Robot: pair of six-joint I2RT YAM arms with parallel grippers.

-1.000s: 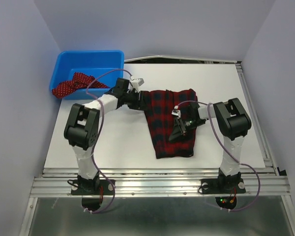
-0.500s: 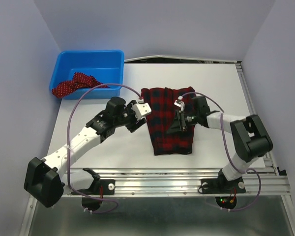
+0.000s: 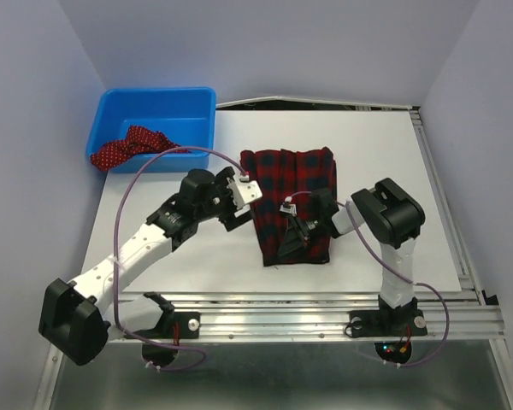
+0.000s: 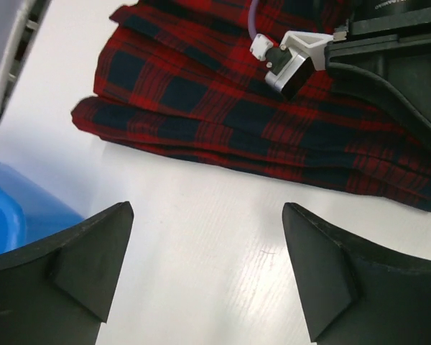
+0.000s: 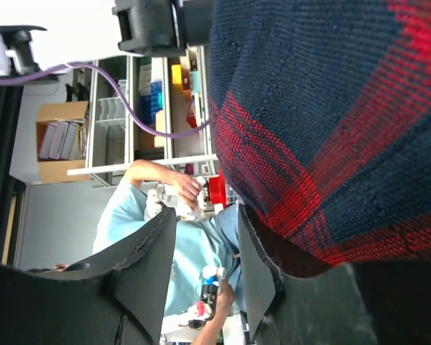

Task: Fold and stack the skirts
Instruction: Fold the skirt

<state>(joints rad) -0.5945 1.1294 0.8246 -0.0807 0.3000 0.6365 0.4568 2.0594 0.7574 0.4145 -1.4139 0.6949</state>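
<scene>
The tartan plaid skirt (image 3: 292, 184) lies folded in the middle of the table; it fills the top of the left wrist view (image 4: 223, 108). The polka-dot skirt (image 3: 124, 147) hangs over the front rim of the blue bin. My left gripper (image 3: 242, 215) is open and empty, high over bare table just left of the plaid skirt (image 4: 208, 273). My right gripper (image 3: 289, 242) rests on the plaid skirt's near part, turned on its side. Its fingers (image 5: 262, 266) stand apart with nothing between them (image 5: 205, 280), and plaid cloth (image 5: 330, 129) presses against one finger's outer side.
The blue bin (image 3: 154, 107) stands at the back left; its corner shows in the left wrist view (image 4: 0, 215). The table's (image 3: 385, 145) metal rail runs along the near edge. Walls close in on the left, right and back.
My right arm has folded back and its gripper has slid toward the near left of the plaid skirt. My left gripper has moved up and sideways.
</scene>
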